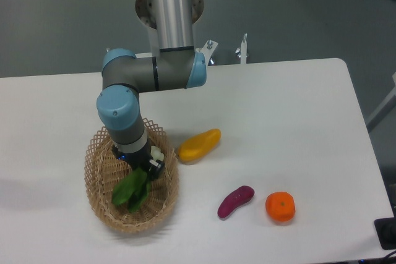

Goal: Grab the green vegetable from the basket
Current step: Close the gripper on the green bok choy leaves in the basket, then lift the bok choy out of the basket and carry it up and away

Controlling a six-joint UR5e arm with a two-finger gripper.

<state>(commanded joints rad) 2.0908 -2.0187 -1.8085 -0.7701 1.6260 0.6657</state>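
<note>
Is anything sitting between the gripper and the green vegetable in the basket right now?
Nothing visible does. The gripper is down inside the basket, right at the white stem end of the green vegetable, with no other item in the basket. Whether the jaws have closed on it cannot be told from this view.

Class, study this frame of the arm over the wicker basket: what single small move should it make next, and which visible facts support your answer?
Probably a short straight lift. The gripper sits low inside the basket, right at the white stem end of the green vegetable, whose leaves lie on the basket floor. Whether the jaws have closed on it cannot be seen, so a small rise would test the hold before clearing the rim.
</note>
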